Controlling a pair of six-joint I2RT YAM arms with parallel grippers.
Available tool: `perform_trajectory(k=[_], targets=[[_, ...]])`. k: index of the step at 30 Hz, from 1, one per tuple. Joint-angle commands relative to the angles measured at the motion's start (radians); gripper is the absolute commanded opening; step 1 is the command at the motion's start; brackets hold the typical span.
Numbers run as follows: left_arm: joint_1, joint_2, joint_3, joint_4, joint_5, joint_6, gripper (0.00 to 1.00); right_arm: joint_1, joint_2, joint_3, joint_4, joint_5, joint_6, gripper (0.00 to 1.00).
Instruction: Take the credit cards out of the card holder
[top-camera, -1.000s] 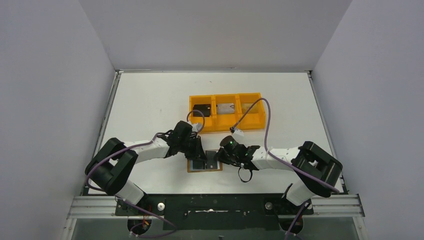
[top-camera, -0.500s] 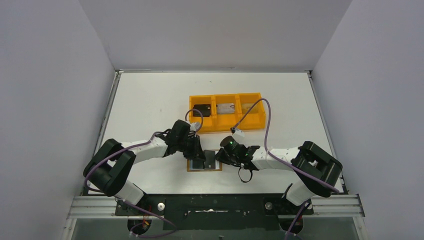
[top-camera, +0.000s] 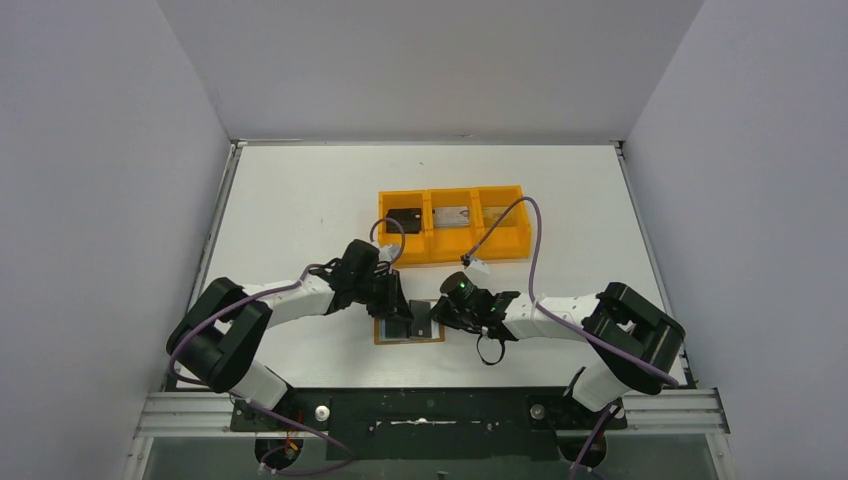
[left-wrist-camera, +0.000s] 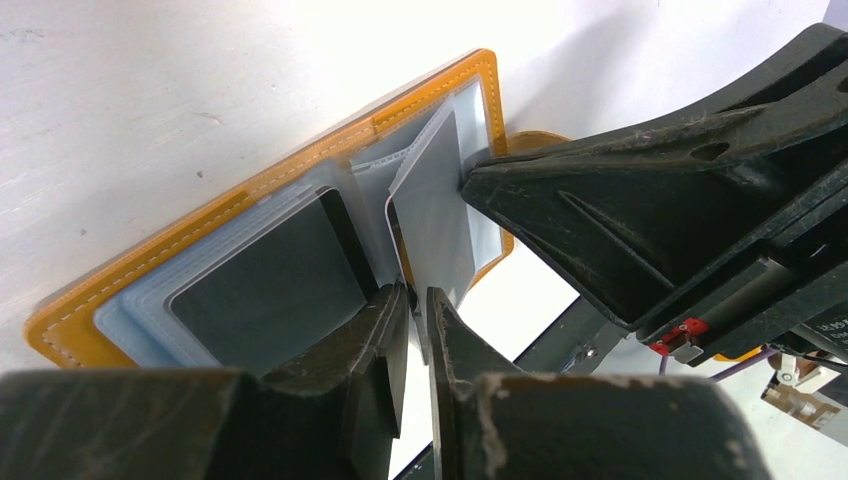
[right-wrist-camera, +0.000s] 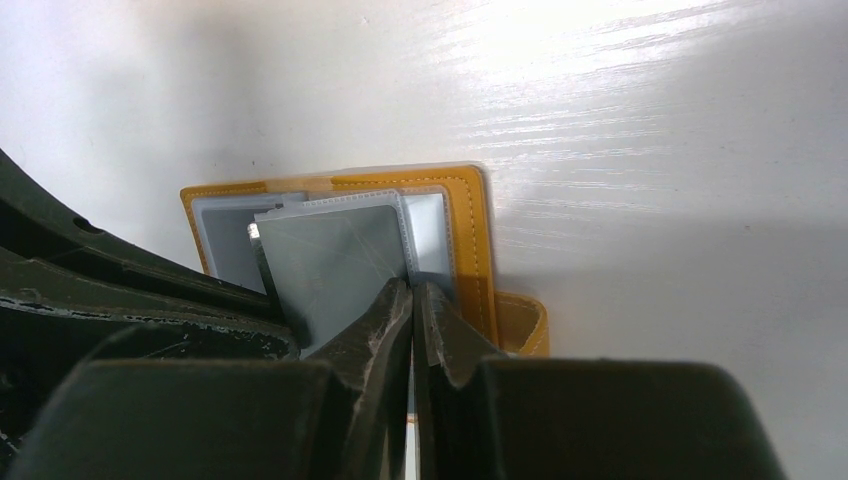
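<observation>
Card holder, stitched tan leather, lies open holding smooth grey card.

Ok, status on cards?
Left gripper slightly open at credit card, tilted up. Right gripper shut on card holder sleeve. Dark card still pocketed. Nothing blocking.

Above the card holder there is almost no room: the left gripper reaches in from 9 o'clock and the right gripper from 3 o'clock, their tips nearly meeting, with a grey credit card tilted up between them. At 12 to 1 o'clock the orange tray walls off the way just beyond, and a purple cable loops over its right end. The table lies open from 10 to 12 o'clock, with only a narrow strip at 6 o'clock.
</observation>
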Motion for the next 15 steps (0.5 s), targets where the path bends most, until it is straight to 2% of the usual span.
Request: perform_trajectory(k=[1, 10, 15], targets=[[0.005, -0.034, 0.006, 0.07, 0.044, -0.011, 0.13, 0.01, 0.029, -0.007, -0.082, 0.025, -0.018, 0.03], [0.005, -0.04, -0.021, 0.097, 0.057, -0.029, 0.17, 0.009, 0.034, -0.007, -0.077, 0.02, -0.016, 0.04], [0.007, -0.047, -0.026, 0.1, 0.056, -0.031, 0.1, 0.01, 0.034, -0.006, -0.081, 0.019, -0.016, 0.04]])
